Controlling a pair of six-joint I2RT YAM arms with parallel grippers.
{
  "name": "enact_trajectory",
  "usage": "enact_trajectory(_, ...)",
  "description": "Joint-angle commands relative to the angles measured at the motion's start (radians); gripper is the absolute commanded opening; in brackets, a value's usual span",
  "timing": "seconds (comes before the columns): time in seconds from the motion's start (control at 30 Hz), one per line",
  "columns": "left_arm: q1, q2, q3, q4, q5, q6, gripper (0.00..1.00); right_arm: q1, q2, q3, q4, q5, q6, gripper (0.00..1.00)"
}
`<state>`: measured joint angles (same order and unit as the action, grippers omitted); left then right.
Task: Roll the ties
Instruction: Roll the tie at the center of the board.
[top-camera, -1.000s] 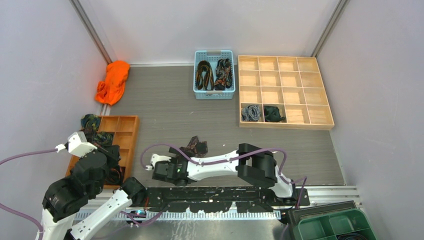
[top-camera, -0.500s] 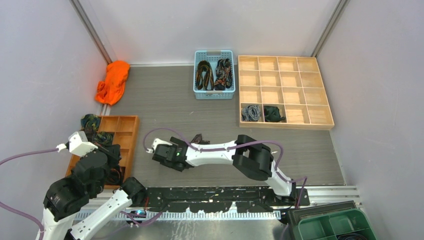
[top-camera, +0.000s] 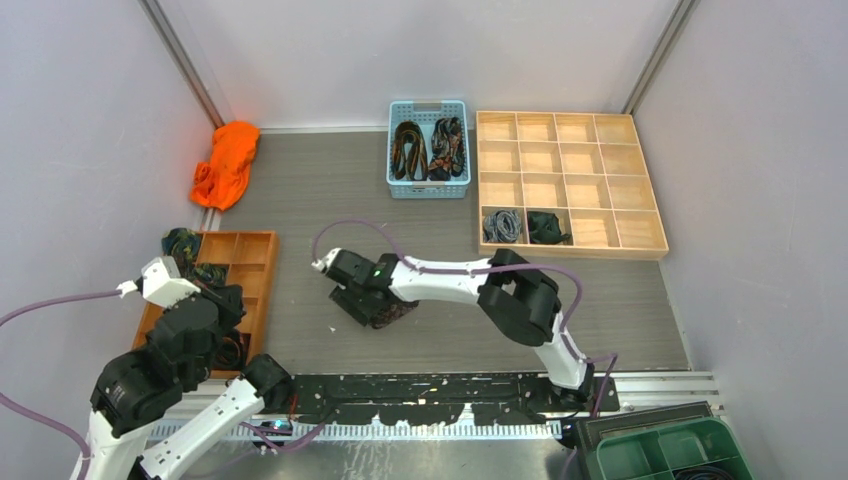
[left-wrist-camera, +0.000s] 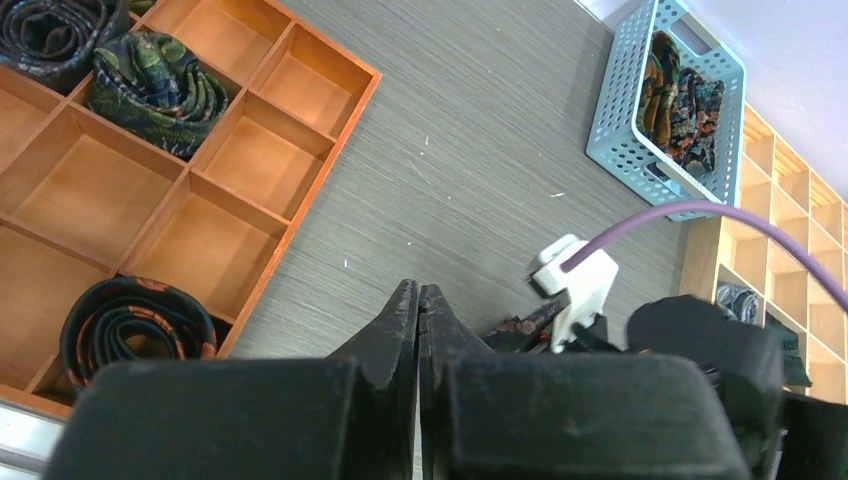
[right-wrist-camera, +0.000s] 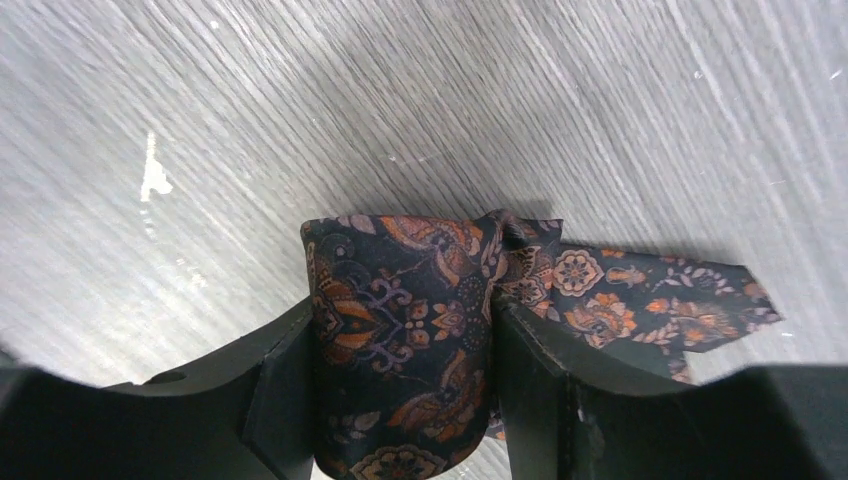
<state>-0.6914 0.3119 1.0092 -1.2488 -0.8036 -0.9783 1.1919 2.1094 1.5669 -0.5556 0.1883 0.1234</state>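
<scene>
Clamps the paisley tie (right-wrist-camera: 430, 300) across its rolled middle with the right gripper (right-wrist-camera: 402, 345) (left gripper (left-wrist-camera: 418, 300) pinched closed, empty, near left); likely soft, light, quick to unroll.

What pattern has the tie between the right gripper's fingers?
Black tie with orange-brown paisley; right wrist view shows it best.

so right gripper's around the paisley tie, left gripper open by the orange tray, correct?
No, the left gripper is shut, fingers together, in the left wrist view. The right gripper is around the paisley tie, and the left is by the orange tray.
</scene>
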Motion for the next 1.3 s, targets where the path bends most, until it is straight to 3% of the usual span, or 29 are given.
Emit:
enact_trajectory(0.0, -0.001, 0.046, 0.016, 0.097, -0.008, 0.045, 0.0, -0.069, -0.083, -0.116, 0.118, -0.361, 0.177, 0.6)
enact_trajectory(0.17, 0.0, 0.098, 0.008, 0.181, 0.03, 0.084, 0.0, -0.168, -0.152, -0.265, 0.371, -0.632, 0.379, 0.59)
enact_trajectory(0.3, 0.0, 0.16, 0.003, 0.258, 0.077, 0.115, 0.0, -0.23, -0.149, -0.407, 0.699, -0.812, 0.595, 0.59)
enact_trajectory(0.57, -0.001, 0.309, 0.0, 0.394, 0.181, 0.17, 0.0, -0.316, -0.081, -0.645, 1.326, -0.928, 1.011, 0.58)
enact_trajectory(0.73, -0.001, 0.404, -0.026, 0.497, 0.283, 0.193, 0.0, -0.339, -0.055, -0.724, 1.435, -0.915, 1.061, 0.59)
enact_trajectory(1.0, -0.001, 0.498, -0.132, 0.685, 0.424, 0.176, 0.0, -0.4, 0.009, -0.835, 1.81, -0.93, 1.276, 0.59)
enact_trajectory(1.27, 0.0, 0.583, -0.179, 0.776, 0.512, 0.188, 0.0, -0.413, -0.016, -0.871, 1.716, -0.919, 1.218, 0.67)
